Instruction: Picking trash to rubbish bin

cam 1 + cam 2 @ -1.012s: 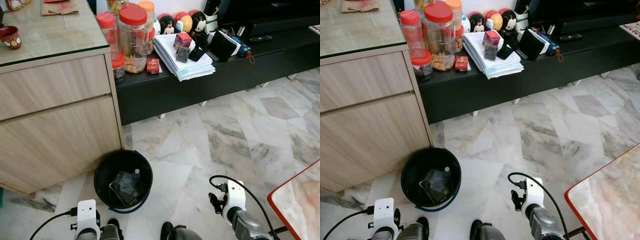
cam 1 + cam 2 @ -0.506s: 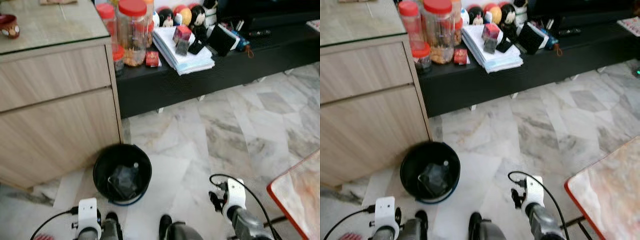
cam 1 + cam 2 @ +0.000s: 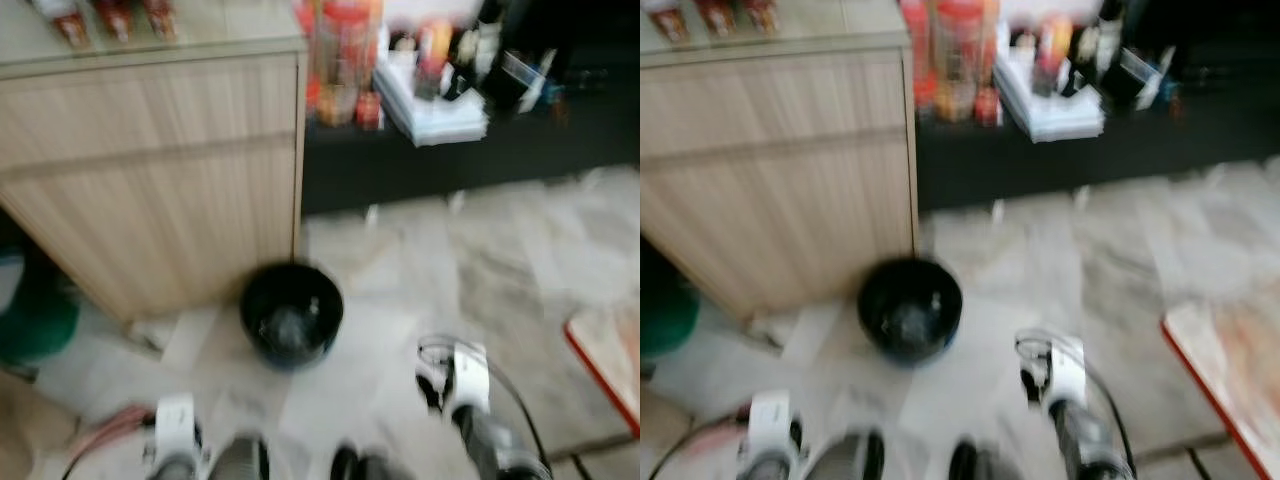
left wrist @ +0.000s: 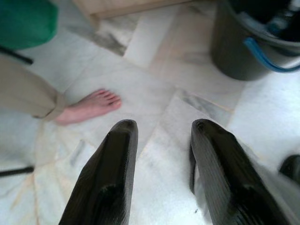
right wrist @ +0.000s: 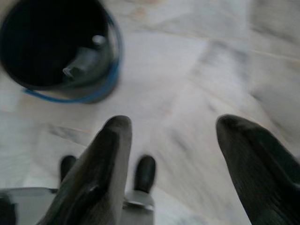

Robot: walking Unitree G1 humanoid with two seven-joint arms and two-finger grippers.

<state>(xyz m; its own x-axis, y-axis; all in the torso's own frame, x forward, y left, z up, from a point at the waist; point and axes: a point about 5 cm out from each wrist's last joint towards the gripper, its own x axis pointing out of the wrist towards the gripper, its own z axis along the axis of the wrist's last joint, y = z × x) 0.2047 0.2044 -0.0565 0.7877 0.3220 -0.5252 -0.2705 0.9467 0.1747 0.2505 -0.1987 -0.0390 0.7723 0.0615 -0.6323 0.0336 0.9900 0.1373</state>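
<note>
— Holding anything, either claw?

— No. The left gripper (image 4: pixel 161 173) is hanging with its fingers spread and nothing between them; the right gripper (image 5: pixel 187 173) is gaping wide, also bare.

— Where is the rubbish bin sitting?

— The black rubbish bin (image 3: pixel 291 312) is standing on the marble floor (image 3: pixel 480 260), ahead of both claws, just beyond the right one's fingertips and off to one side of the left one's. Trash (image 5: pixel 84 61) is already lying inside it.

— So what is remaining?

— I am judging that at least one drop is done. No loose trash is showing near either claw through the blur. A person's bare foot (image 4: pixel 91 105) is resting to the left of the left claw.
</note>
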